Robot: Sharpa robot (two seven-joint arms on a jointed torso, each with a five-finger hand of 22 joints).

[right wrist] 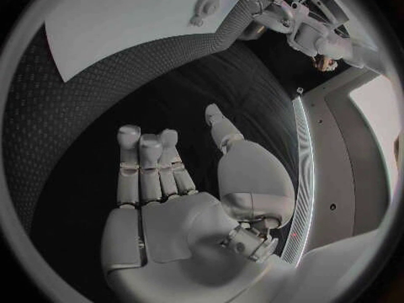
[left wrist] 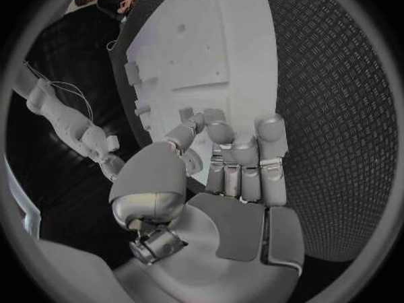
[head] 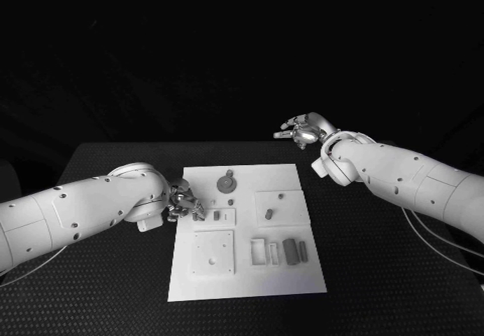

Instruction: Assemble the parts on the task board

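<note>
The white task board lies in the middle of the table. On it are grey parts: a round piece near the far end, a small peg, and upright blocks at the near right. My left hand hangs over the board's left edge. In the left wrist view its fingers are lightly bent over the board, thumb tip beside a small block; whether it pinches that block is unclear. My right hand is raised beyond the board's far right corner, its fingers apart and empty.
The black textured table surrounds the board on all sides. A square plate with holes sits at the board's near left. Cables trail under my right arm. The round piece also appears in the right wrist view, on the board.
</note>
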